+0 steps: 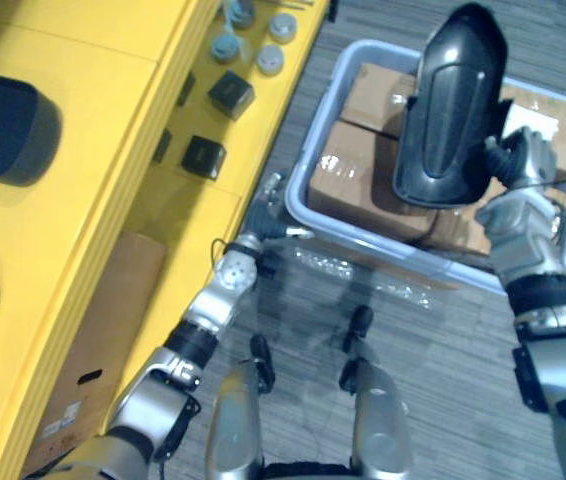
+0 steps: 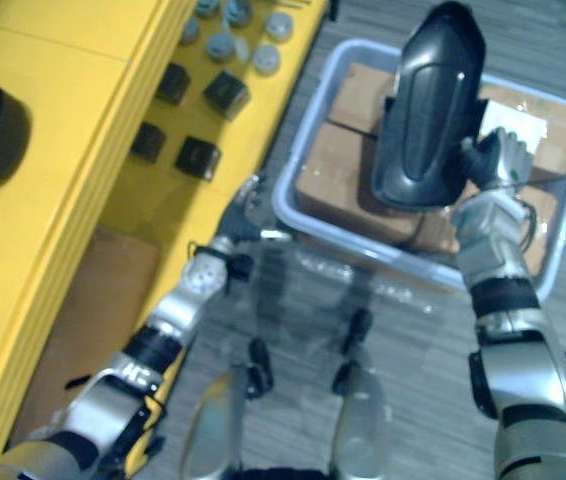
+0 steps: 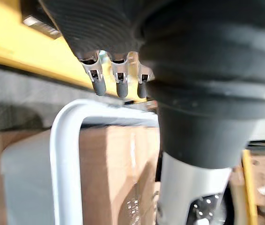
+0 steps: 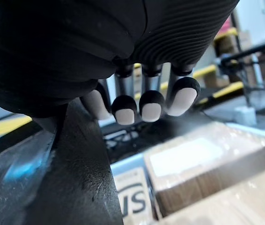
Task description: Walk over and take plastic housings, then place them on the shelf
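From the head camera, I see the black plastic housing lifted at about 1 o'clock, standing nearly upright over the grey bin. My right hand grips it at its 4 o'clock edge, fingers curled round the rim. The bin sits on the floor and holds cardboard boxes packed side by side. The yellow shelf runs from 7 to 11 o'clock; small black blocks and grey round parts lie on it towards 12 o'clock. My left hand hangs between the shelf and the bin, just beside the bin's 8 o'clock corner.

In the left wrist view, the fingers are straight and hold nothing; they point down just above the bin's pale rounded rim, apart from it. A brown box shows inside the wall.

In the right wrist view, the fingers are hooked over the housing's dark glossy edge, pressed against it. Past them lie the boxes in the bin, one with a white label on top.
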Motion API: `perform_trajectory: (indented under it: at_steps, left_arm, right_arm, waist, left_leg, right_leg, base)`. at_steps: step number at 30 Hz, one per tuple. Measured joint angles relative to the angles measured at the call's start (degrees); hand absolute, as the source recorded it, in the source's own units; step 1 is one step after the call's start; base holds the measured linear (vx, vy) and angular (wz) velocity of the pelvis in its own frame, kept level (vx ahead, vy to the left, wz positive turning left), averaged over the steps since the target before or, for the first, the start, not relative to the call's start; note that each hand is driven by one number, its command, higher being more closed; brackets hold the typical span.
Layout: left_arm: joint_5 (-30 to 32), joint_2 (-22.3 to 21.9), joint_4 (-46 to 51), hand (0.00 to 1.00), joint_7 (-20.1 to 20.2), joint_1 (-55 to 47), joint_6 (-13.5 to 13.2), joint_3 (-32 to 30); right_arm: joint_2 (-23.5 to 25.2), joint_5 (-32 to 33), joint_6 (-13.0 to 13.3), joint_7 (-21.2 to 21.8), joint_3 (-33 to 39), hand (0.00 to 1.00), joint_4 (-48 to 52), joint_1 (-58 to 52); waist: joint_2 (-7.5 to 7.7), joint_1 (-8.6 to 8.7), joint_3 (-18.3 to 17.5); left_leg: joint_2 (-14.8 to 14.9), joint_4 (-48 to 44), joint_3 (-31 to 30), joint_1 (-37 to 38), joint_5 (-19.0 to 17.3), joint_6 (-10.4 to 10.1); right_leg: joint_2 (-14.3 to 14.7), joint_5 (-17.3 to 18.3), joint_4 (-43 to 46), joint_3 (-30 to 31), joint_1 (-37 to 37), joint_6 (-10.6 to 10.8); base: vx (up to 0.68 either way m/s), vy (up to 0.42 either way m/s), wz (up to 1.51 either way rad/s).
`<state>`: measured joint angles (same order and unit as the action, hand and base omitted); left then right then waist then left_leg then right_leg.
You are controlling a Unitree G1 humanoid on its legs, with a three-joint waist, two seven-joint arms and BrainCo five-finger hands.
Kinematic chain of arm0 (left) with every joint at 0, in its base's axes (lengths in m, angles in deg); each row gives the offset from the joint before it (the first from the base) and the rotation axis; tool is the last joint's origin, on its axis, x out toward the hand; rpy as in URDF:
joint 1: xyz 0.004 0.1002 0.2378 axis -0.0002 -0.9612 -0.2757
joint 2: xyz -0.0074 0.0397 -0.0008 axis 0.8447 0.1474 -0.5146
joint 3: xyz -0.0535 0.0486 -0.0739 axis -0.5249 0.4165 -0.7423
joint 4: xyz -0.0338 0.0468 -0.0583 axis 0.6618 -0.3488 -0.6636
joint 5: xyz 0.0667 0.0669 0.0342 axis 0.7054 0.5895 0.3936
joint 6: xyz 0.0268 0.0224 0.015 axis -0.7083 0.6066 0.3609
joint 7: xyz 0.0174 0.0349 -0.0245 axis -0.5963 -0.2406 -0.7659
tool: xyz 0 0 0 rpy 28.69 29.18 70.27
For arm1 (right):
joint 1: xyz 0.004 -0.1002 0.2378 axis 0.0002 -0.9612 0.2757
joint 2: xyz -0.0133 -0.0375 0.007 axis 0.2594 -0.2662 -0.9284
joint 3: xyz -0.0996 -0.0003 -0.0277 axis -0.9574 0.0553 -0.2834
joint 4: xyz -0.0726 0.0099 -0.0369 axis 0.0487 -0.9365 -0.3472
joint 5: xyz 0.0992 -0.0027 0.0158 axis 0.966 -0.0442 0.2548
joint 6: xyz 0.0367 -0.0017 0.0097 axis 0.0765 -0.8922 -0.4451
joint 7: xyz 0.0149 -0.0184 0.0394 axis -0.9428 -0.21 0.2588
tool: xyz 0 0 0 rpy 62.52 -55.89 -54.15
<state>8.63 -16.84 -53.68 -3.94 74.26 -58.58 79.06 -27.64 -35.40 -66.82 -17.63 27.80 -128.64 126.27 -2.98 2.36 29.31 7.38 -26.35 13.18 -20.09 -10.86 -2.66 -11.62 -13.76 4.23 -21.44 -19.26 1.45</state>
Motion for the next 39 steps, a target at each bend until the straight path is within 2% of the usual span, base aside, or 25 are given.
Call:
perform_trajectory:
  at_steps: [4,8,14,20,30,39]
  left_arm:
    - [-7.7,-0.7,-2.9,0.0,-0.3,4.4,2.6,-2.0]
    - [-15.8,-1.6,-5.3,0.0,-0.5,7.2,3.2,-2.7]
    - [-25.8,-2.6,-6.5,0.0,-0.6,7.8,4.3,-4.2]
    - [-28.5,-3.5,-6.5,0.0,-0.3,9.6,3.5,-4.5]
    - [-32.5,-6.0,-5.8,0.0,0.6,12.4,-0.9,-3.9]
    - [-31.6,-6.9,-4.6,0.0,-0.9,12.4,-1.5,-1.9]
  right_arm:
    - [0.1,-2.6,2.4,0.0,0.0,1.0,2.2,1.5]
    - [1.1,-3.4,3.1,0.0,-0.1,1.0,2.4,3.2]
    - [1.6,-5.2,4.9,0.0,-2.0,1.0,4.2,3.7]
    - [2.1,-6.2,5.3,0.1,-3.2,1.0,4.3,3.7]
    - [3.1,-7.3,5.4,0.1,-7.3,1.0,5.4,5.7]
    - [4.6,-7.2,5.4,0.1,-9.3,1.0,5.9,6.3]
  waist:
    - [0.17,0.42,0.1]
    - [0.19,1.36,0.1]
    - [0.61,1.62,0.3]
    - [0.73,1.56,0.3]
    - [0.78,1.66,0.2]
    - [0.79,1.58,0.2]
  left_leg:
    - [0.1,0.2,1.3,0.2,-0.1,0.0]
    - [0.0,0.5,1.6,0.5,-0.1,0.0]
    - [0.2,1.2,3.0,1.7,-0.2,-0.1]
    - [0.1,1.9,3.5,2.0,-0.2,-0.2]
    - [0.2,2.2,4.4,2.1,-0.2,-0.2]
    - [0.5,1.8,4.4,2.1,-0.2,-0.3]
  right_leg:
    - [0.1,-0.5,0.2,1.3,-1.0,0.0]
    - [0.2,-0.4,0.4,1.8,-1.0,0.0]
    - [0.4,-0.3,0.5,3.3,-1.2,-0.1]
    - [0.4,-0.1,0.7,4.0,-1.8,0.1]
    - [0.4,0.2,1.9,4.5,-2.7,0.0]
    - [0.4,0.4,2.2,4.5,-2.7,0.0]
  base:
    - [0.0,0.042,-0.12]
    - [0.0,0.04,-0.02]
    - [-0.03,0.026,-0.13]
    - [-0.01,0.008,-0.04]
    - [0.0,0.012,-0.02]
    - [-0.03,0.008,0.0]
